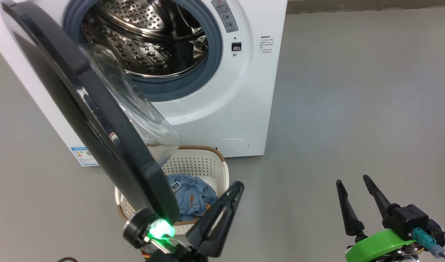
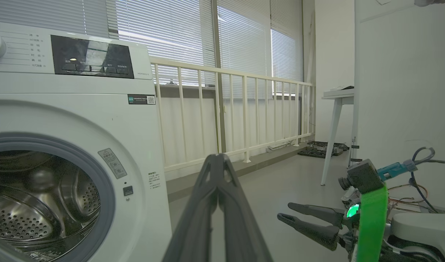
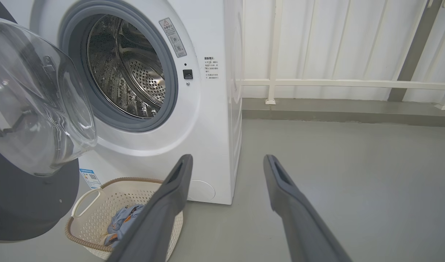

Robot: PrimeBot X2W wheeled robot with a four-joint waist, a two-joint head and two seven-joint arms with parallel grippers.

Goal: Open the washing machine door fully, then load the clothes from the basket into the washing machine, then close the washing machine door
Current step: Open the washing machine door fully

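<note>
The washing machine stands with its door swung out towards me, the clear glass bowl facing the steel drum, where no clothes show. Below the door sits the cream basket holding light blue clothes with orange prints. My left gripper is shut on nothing, its fingers slanting up over the basket's right rim and its wrist close by the door's lower edge. My right gripper is open and empty over bare floor, to the right. The right wrist view shows the basket, the clothes and the door.
Grey floor spreads out right of the machine. In the left wrist view a white railing runs behind the machine, with a white table farther right. A blue label sticker is on the machine's lower left front.
</note>
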